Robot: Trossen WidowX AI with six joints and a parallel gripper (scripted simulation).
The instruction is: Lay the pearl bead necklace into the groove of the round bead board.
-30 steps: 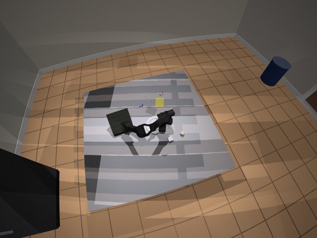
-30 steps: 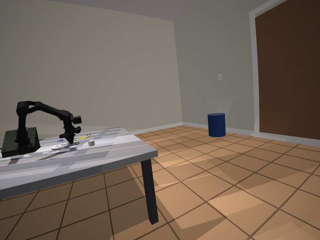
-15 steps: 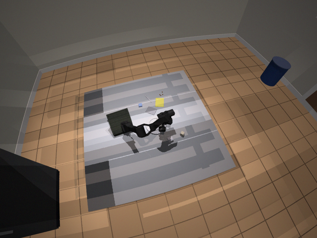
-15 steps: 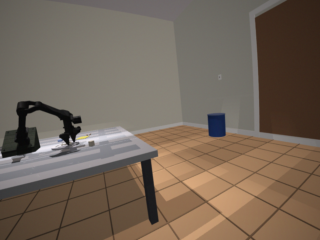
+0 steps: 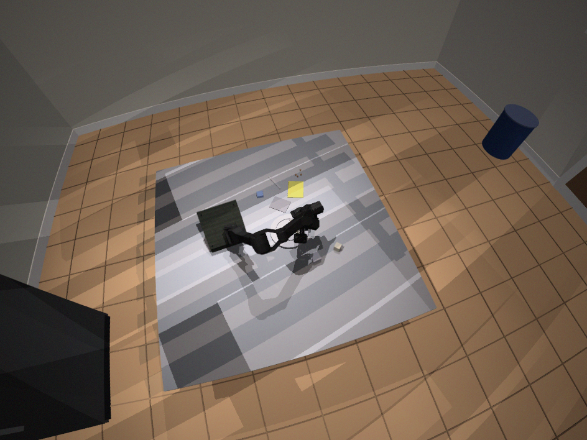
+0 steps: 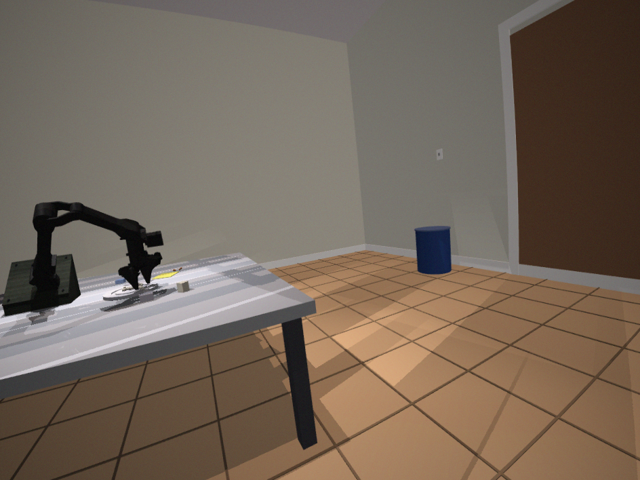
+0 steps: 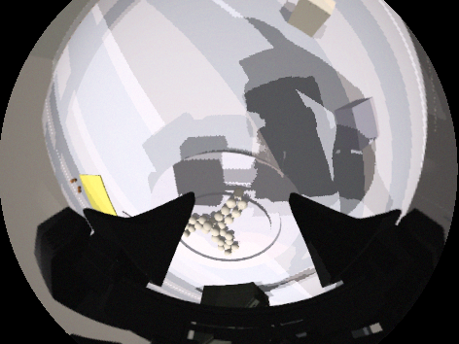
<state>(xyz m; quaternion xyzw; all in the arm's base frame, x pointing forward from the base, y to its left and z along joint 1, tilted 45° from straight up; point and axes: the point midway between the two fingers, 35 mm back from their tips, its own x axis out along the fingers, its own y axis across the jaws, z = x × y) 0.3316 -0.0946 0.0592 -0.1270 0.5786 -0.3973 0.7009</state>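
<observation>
The pearl bead necklace (image 7: 207, 226) lies bunched on the round bead board in the wrist view, in a branching heap within the inner ring line. At most a bead or so reaches the line's far side; the heap's left end is partly hidden by a finger. The white board (image 5: 279, 226) (image 6: 108, 297) (image 7: 253, 243) lies flat on the table, partly under the arm in the top view. My gripper (image 6: 142, 285) (image 7: 242, 197) is wide open and empty, low above the board, with its fingertips on either side of part of the heap.
A cream cube (image 5: 337, 247) (image 6: 182, 286) (image 7: 311, 17) and a lavender block (image 7: 357, 117) lie beyond the board. To one side are a yellow square (image 5: 295, 189) (image 6: 166, 275) (image 7: 97, 194), a grey flat square (image 5: 280, 204), a blue block (image 5: 259, 194), a thin stick and small brown pieces (image 5: 298, 174).
</observation>
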